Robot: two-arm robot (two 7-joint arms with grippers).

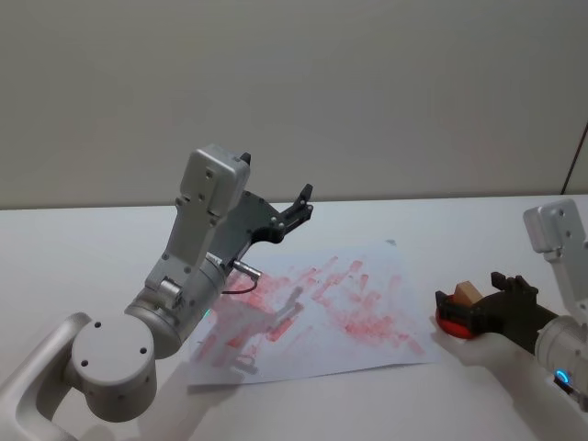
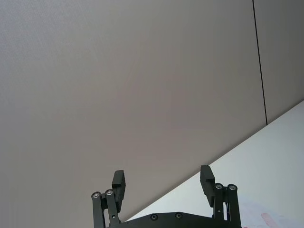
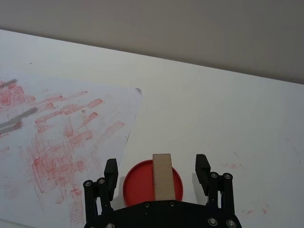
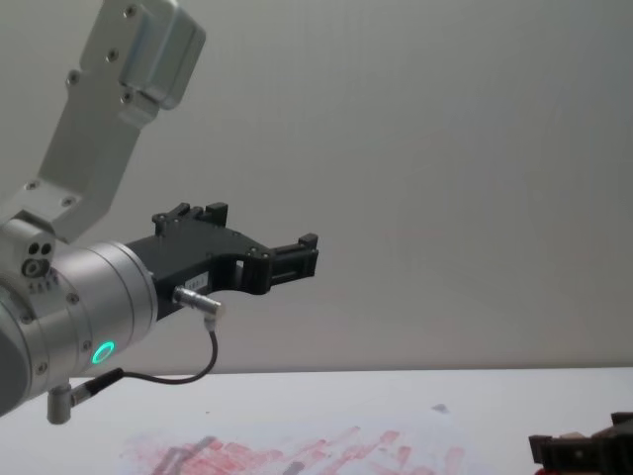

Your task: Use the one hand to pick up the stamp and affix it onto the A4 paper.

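The stamp [image 3: 163,176], a pale wooden block, stands upright on a red round disc [image 3: 137,187] just right of the A4 paper [image 1: 322,308], a white sheet full of red prints. My right gripper [image 3: 156,167] is open at table height. Its fingers [image 3: 203,166] flank the stamp on both sides with gaps, touching nothing. In the head view the stamp [image 1: 468,294] shows between the black fingers of that gripper [image 1: 455,303]. My left gripper [image 1: 299,207] is open and holds nothing, raised high above the paper's far left part and pointing at the wall.
The left arm's silver wrist and looped cable [image 1: 241,283] hang over the paper's left half and cast a shadow on it. White tabletop [image 3: 228,109] runs beyond and to the right of the disc. A grey wall stands behind the table.
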